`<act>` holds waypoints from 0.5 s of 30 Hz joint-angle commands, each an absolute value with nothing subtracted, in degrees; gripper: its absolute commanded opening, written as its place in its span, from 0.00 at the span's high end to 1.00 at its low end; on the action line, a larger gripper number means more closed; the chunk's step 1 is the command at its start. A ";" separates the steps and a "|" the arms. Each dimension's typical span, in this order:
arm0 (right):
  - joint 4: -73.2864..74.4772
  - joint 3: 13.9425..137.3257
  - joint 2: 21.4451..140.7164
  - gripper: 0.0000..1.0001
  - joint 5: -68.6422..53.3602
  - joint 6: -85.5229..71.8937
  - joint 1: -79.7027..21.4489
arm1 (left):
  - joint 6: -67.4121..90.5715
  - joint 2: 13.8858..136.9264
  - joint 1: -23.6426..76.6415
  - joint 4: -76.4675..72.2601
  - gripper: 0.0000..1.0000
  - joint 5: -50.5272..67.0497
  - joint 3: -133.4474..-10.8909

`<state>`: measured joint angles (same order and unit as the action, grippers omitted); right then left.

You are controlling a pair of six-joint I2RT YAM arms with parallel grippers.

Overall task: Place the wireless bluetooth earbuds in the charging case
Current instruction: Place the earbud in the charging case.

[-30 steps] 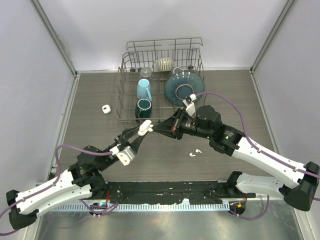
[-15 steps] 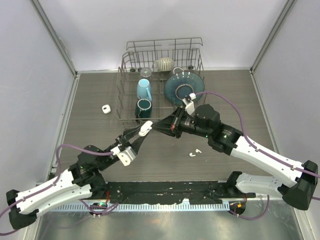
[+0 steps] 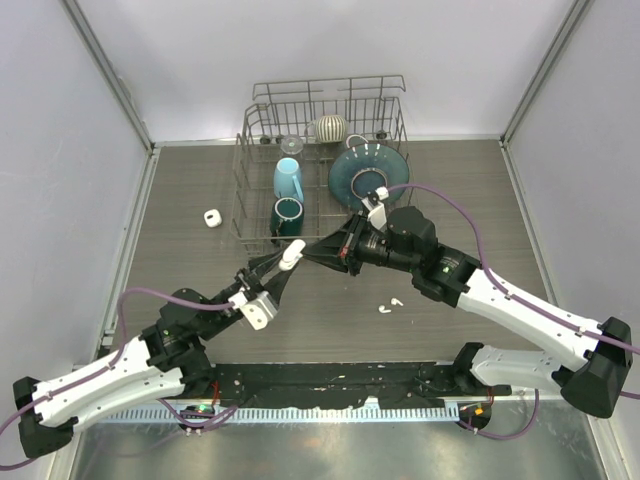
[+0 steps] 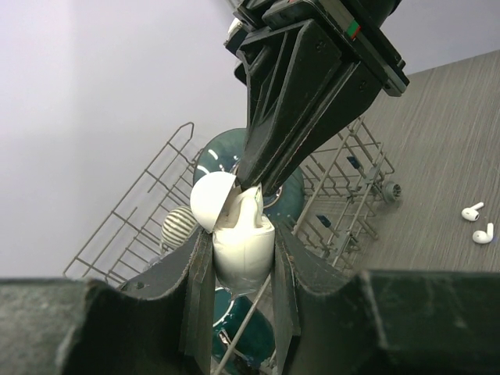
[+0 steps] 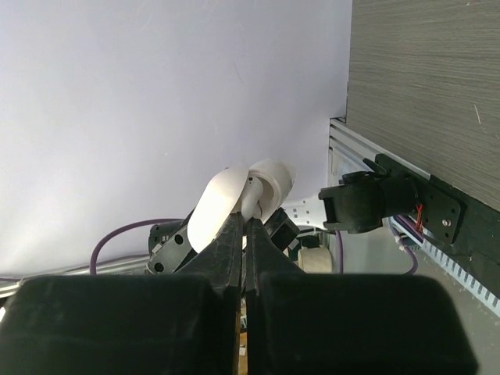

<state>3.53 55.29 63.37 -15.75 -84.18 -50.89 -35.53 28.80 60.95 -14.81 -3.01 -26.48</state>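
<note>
Left gripper: we have the left gripper [image 4: 241, 269] clenched on the charging case [image 4: 244, 244] and holding it up off the table [image 3: 480, 200], in mid-scene.
Case: it stands roughly upright between the fingers, with the lid [image 4: 211, 201] hinged open to the left and the mouth facing up and away.
Right gripper: the right gripper [image 4: 251, 184] is pinched tight on the held earbud [image 4: 251, 206], its tips right at the mouth of the case.
Key relation: the held earbud comes in from the far right and sits above the case, stem down, roughly in line with the case's long axis.
Depth: we cannot tell how far the stem sits inside.
Nearer arm: the right arm is the one placed to push; we judge the left only braces.
Loose earbuds: two loose earbuds [image 3: 390, 304] lie on the table to the near right, well apart from both grippers.
Next, our call: the right gripper opens and lets go of the earbud, with no sideways drift towards the lid.
</note>
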 commanded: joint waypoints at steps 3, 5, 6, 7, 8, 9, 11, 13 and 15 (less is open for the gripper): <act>4.92 57.22 65.21 0.99 -19.94 -83.41 -51.06 | -37.79 29.27 61.17 -19.95 1.00 -0.18 -28.83; 3.52 57.57 66.70 0.99 -21.44 -83.50 -50.89 | -37.88 29.27 61.17 -19.60 1.00 2.45 -29.44; 2.99 57.66 67.06 0.99 -21.71 -83.58 -50.80 | -37.53 29.35 61.17 -19.25 1.00 2.81 -29.70; 2.55 57.74 67.93 0.99 -22.06 -83.50 -50.54 | -37.44 29.36 61.17 -19.16 1.00 3.33 -30.14; 2.20 58.01 68.20 0.90 -22.32 -83.58 -50.36 | -37.27 29.09 61.17 -18.99 1.00 3.69 -30.23; 2.02 58.09 68.46 0.86 -22.67 -83.50 -50.19 | -36.74 29.00 61.17 -19.16 1.00 4.21 -30.23; 1.15 58.01 68.38 0.77 -22.59 -83.41 -49.57 | -36.39 28.65 61.17 -19.07 1.00 4.57 -30.24; 0.71 57.75 68.03 0.69 -21.97 -83.24 -49.13 | -36.13 28.39 61.17 -18.81 1.00 4.66 -30.23; 0.35 57.66 67.50 0.64 -21.62 -83.06 -48.52 | -35.86 28.04 61.17 -18.81 1.00 4.57 -30.06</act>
